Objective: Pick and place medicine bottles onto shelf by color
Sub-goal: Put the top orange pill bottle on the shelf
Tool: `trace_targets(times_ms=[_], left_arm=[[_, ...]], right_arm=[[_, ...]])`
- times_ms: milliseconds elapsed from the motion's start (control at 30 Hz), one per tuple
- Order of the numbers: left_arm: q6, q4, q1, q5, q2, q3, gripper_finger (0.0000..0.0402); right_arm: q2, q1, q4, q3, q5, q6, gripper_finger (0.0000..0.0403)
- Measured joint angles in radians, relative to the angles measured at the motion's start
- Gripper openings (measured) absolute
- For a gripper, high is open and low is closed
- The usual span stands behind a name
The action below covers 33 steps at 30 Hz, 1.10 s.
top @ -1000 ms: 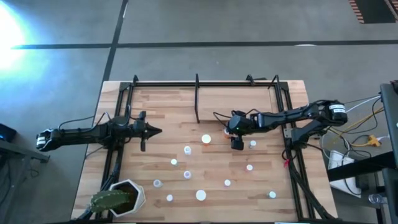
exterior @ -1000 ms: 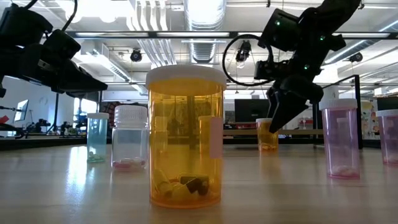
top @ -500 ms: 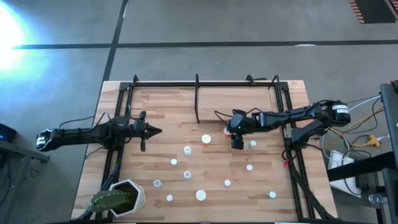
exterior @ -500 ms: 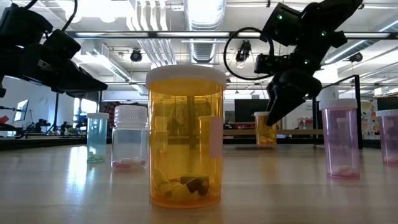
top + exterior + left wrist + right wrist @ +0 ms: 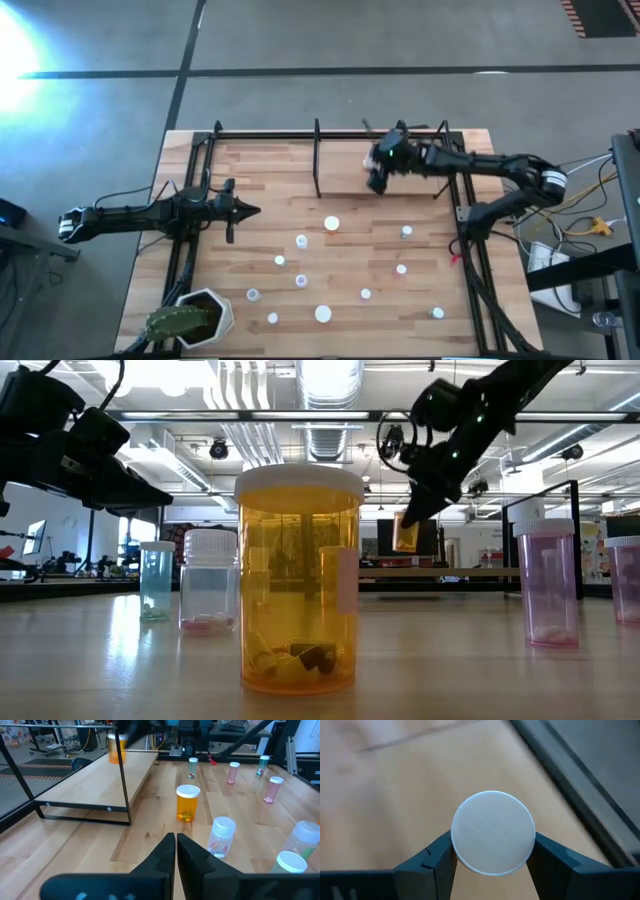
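Note:
My right gripper (image 5: 378, 176) hangs over the shelf (image 5: 410, 185), the light-wood panel inside black rods at the table's far side. It is shut on an orange medicine bottle (image 5: 406, 532) with a white cap (image 5: 493, 832). In the left wrist view the same bottle (image 5: 116, 747) hangs above the shelf (image 5: 75, 775). A larger orange bottle (image 5: 331, 223) stands upright on the tabletop, with several small bottles around it. My left gripper (image 5: 250, 210) waits shut at the left, above the table. My right gripper pinches the bottle just below its white cap, one finger (image 5: 437, 857) on each side of the orange body. The fingers slant down from the table's right side. The bottle hangs below them, slightly tilted, lifted clear of table and shelf.
A white pot with a cactus (image 5: 190, 318) sits at the near left corner. Black upright rods (image 5: 318, 160) frame the shelf and the table's sides. Small bottles (image 5: 402, 268) stand scattered over the near half of the tabletop (image 5: 260, 170).
My right gripper has taken hold of the orange bottle on the table. It has lifted the bottle clear and swung up toward the table's far edge, over the shelf, turning as it went.

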Motion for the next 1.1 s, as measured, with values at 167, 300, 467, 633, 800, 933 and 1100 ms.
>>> trace_targets(times_ms=[167,300,467,633,800,933,1100], left_arm=[[0.0,0.0,0.0,0.0,0.0,0.0,0.0],[0.0,0.0,0.0,0.0,0.0,0.0,0.0],[0.0,0.0,0.0,0.0,0.0,0.0,0.0],[0.0,0.0,0.0,0.0,0.0,0.0,0.0],[0.0,0.0,0.0,0.0,0.0,0.0,0.0],[0.0,0.0,0.0,0.0,0.0,0.0,0.0],[0.0,0.0,0.0,0.0,0.0,0.0,0.0]], right_arm=[[0.069,-0.165,-0.017,0.063,-0.01,-0.002,0.0197],[0.132,-0.238,-0.055,0.112,-0.098,-0.006,0.0197],[0.199,-0.264,-0.106,0.163,-0.115,-0.026,0.0198],[0.222,-0.262,-0.128,0.189,-0.116,-0.034,0.0198],[0.204,-0.262,-0.164,0.191,-0.116,-0.043,0.0199],[0.185,-0.262,-0.187,0.19,-0.116,-0.069,0.0199],[0.178,-0.262,-0.201,0.19,-0.117,-0.086,0.0221]])
